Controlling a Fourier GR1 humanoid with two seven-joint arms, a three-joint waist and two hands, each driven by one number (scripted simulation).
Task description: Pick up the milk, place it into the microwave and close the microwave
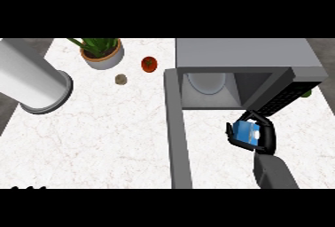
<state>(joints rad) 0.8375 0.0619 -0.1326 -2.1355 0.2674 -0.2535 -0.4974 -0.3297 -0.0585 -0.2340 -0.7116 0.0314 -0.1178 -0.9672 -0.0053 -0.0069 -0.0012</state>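
Right hand (256, 135) at 4 o'clock, fingers curled round milk (247, 131), partly hiding it, just outside open microwave (242, 53). Door (177, 133) swung toward 6. Left hand: only fingertips (29, 187) show at 7 o'clock edge, state unclear.

The microwave (248, 55) sits at the worktop's (98, 142) back right, door (177, 133) swung forward. Left of it: a tomato (149, 63), then a plant (101, 52).
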